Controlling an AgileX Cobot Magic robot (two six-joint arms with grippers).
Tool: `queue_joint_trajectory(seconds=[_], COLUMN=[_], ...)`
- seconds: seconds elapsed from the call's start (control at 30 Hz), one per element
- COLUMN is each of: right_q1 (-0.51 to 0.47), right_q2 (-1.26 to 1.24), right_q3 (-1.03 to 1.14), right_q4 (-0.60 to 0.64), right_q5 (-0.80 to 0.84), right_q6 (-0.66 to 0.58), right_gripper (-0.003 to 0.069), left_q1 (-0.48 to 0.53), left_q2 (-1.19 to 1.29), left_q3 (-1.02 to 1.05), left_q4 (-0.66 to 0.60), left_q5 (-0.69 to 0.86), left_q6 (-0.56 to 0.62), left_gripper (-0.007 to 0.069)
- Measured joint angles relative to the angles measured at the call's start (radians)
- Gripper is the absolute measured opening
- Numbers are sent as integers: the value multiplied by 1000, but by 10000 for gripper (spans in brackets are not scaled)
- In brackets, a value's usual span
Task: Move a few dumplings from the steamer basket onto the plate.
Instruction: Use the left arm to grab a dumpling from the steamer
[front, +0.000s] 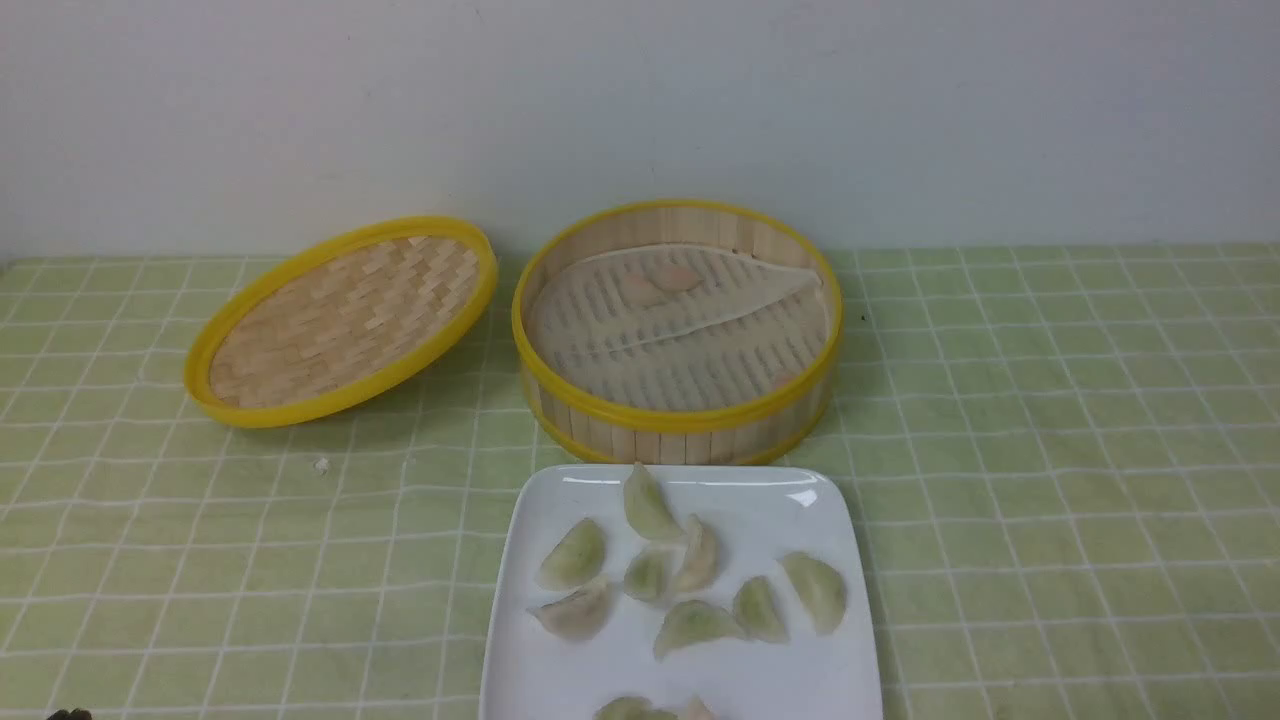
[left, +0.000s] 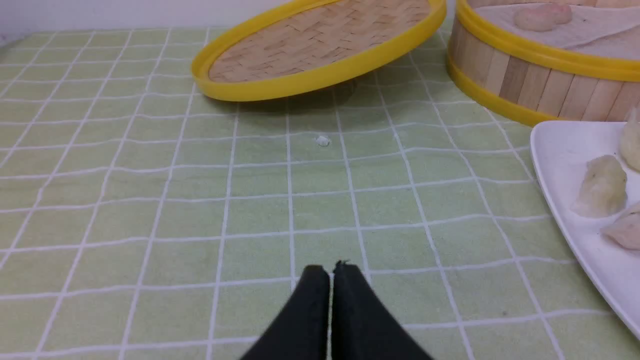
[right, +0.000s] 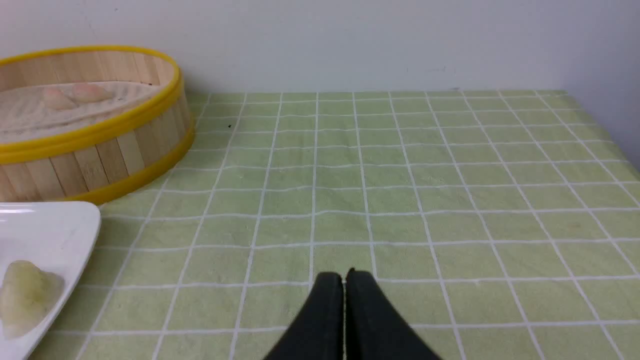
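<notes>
Black tapered left tool (left: 330, 267) and right tool (right: 344, 274) pinched closed; glossy square plate (front: 560, 680) beside slatted bamboo basket (front: 680, 440).

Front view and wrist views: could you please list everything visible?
tablecloth: one, green, white grid
steamer basket: one, bamboo, yellow rims, centre back
pink dumplings: at least two, inside basket, far side
lid: one, woven bamboo, yellow rim, tilted, left of basket
plate: one, white, before basket
green dumplings: about ten, pale, on plate
crumb: one, white, on tablecloth before lid
left claw: black, shut, over tablecloth
right claw: black, shut, over tablecloth
</notes>
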Motion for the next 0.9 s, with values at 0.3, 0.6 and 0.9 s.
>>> queue_joint_trajectory(seconds=[0.3, 0.6, 0.9], right_q1=[0, 0, 0], right_q2=[0, 0, 0], right_q3=[0, 0, 0], right_q4=[0, 0, 0], right_q5=[0, 0, 0], right_q6=[0, 0, 0], right_gripper=[-3, -3, -3], left_q1=[0, 0, 0], left_q2=[0, 0, 0], left_q3=[0, 0, -1], left_q4=[0, 20, 23], left_q5=[0, 2, 2], left_q6=[0, 12, 17], left_gripper=[-6, -6, -6])
